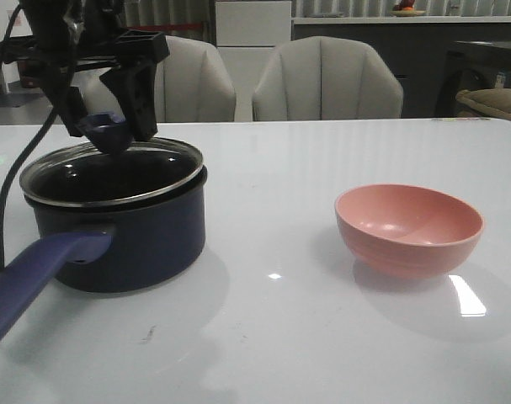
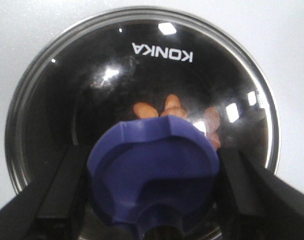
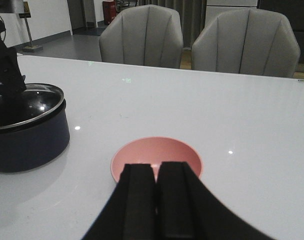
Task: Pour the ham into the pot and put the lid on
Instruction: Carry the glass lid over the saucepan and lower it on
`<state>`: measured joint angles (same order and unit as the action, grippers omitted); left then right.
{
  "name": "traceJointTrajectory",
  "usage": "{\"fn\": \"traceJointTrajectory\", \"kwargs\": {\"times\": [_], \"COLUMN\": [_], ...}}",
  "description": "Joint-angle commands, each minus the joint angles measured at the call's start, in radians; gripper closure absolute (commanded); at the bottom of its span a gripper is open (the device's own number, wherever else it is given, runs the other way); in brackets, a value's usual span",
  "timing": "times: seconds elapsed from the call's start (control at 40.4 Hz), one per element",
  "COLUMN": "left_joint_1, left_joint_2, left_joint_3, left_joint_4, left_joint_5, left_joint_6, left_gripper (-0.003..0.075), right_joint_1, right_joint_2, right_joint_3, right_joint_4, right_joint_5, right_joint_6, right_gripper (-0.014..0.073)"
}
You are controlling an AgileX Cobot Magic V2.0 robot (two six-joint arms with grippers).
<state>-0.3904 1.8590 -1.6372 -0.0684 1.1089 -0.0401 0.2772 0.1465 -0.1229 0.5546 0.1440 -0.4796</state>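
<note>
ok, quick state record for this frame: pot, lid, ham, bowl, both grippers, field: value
pot: on the table's left side, handle toward the camera
lid: on the pot, rim looks slightly raised on the right side
ham: orange-pink pieces seen through the glass lid, inside the pot
bowl: pink, upright on the table's right side, looks empty
left gripper: fingers either side of the lid's knob; contact unclear
right gripper: shut, holding nothing, raised near the bowl
table: white, glossy
</note>
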Motion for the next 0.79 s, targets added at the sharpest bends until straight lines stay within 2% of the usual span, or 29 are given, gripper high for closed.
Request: {"fn": "traceJointTrajectory", "kwargs": {"times": [0.0, 0.421, 0.52, 0.644, 0.768], "left_joint_1": [-0.008, -0.008, -0.008, -0.008, -0.008], "left_joint_2": [-0.054, -0.025, -0.023, -0.023, -0.023], "left_joint_3": [-0.037, -0.037, -0.037, -0.039, -0.043], "left_joint_4": [-0.013, -0.019, -0.031, -0.032, -0.025], "left_joint_5": [-0.036, -0.007, -0.009, -0.007, -0.005], "left_joint_6": [0.005, 0.026, 0.027, 0.027, 0.027], "left_gripper": [0.0388, 0.0379, 0.0326, 0.0221, 0.0181], "right_joint_1": [-0.002, -0.002, -0.002, -0.002, -0.002], "right_joint_2": [0.008, 0.008, 0.008, 0.008, 0.008], "right_joint_3": [-0.025, -0.025, -0.025, -0.025, -0.025], "right_joint_4": [0.005, 0.005, 0.005, 0.005, 0.005], "right_joint_5": [-0.073, -0.073, -0.073, -0.073, -0.073], "right_joint_6": [-0.003, -0.003, -0.003, -0.003, -0.003], "right_gripper": [0.0456, 0.0456, 0.0456, 0.0456, 0.0456]}}
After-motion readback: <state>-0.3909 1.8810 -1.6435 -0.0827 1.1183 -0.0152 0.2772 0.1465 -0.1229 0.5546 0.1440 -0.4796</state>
